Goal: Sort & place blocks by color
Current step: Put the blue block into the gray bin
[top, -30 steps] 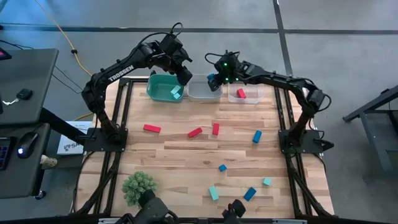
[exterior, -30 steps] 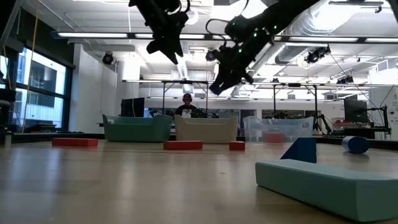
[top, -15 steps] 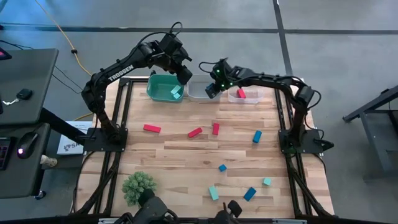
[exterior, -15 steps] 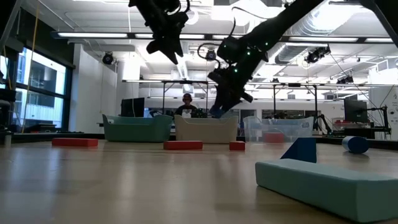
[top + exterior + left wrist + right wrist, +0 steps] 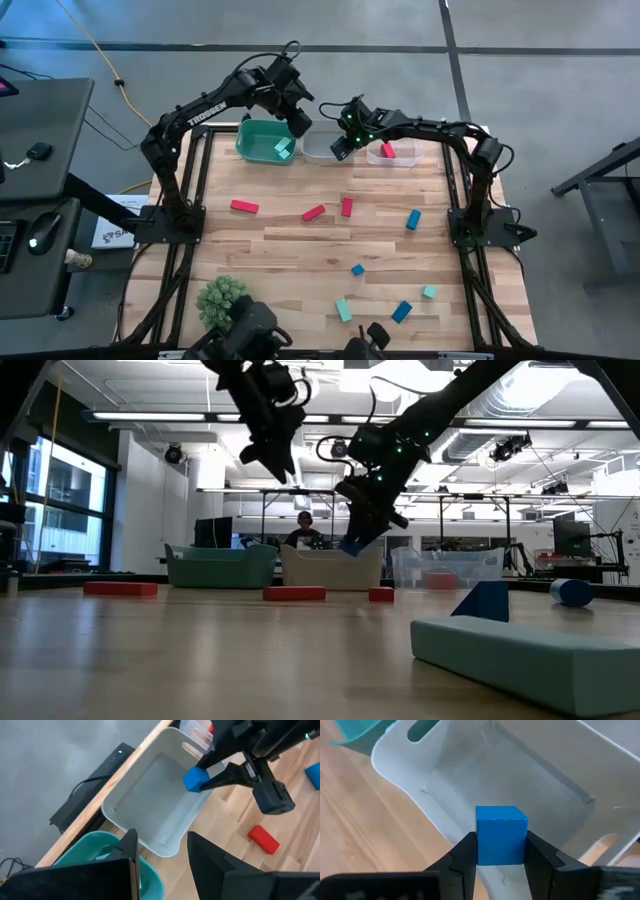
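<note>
Right gripper (image 5: 501,851): clamped on a blue cube (image 5: 501,835), held in the air over the near edge of the white bin (image 5: 470,780), its fingers (image 5: 227,772) pressing the cube's two sides.
Left gripper (image 5: 297,118): raised over the far edge of the table between the teal bin (image 5: 258,140) and the white bin; its fingers (image 5: 207,855) stand apart with nothing between them.
Bins: three in a row along the far edge of the table (image 5: 300,250), with the teal one at left, the white one in the middle and the clear bin (image 5: 400,158) at right.
Teal bin contents: two light teal blocks (image 5: 283,149).
Clear bin contents: one red block (image 5: 389,150).
White bin contents: no block shows inside it in the wrist views.
Red blocks on the table: three across the middle, namely a bar at left (image 5: 244,207), a tilted bar (image 5: 314,212) and an upright bar (image 5: 347,207) just right of it.
Blue blocks on the table: a bar at right of centre (image 5: 413,219), a small cube nearer (image 5: 357,269), and a bar at the near edge (image 5: 401,312).
Light teal blocks on the table: one at the near edge (image 5: 343,310), one small cube at near right (image 5: 428,292).
Plant ball (image 5: 223,297): green, at the near left corner.
Background: a person (image 5: 303,532) sits beyond the bins in the low view.
</note>
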Controlling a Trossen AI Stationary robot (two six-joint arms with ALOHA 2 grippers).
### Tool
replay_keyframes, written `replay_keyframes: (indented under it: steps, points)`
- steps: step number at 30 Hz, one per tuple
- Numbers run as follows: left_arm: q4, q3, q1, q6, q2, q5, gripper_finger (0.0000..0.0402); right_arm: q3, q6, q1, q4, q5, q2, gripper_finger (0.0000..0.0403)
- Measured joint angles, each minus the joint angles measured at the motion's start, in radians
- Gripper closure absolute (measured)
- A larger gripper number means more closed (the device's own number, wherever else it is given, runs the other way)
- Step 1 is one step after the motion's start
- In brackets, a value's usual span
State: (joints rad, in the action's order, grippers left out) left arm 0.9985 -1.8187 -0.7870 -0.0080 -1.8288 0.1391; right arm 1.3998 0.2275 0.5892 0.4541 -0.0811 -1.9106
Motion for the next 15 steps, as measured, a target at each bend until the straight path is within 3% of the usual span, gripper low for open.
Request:
replay_keyframes:
  steps: [15]
  points:
    - [-0.001,0.0,-0.073,-0.015,-0.008,0.007,0.0311,0.0,0.0,-0.001,0.056,-0.009,0.0,0.0272]
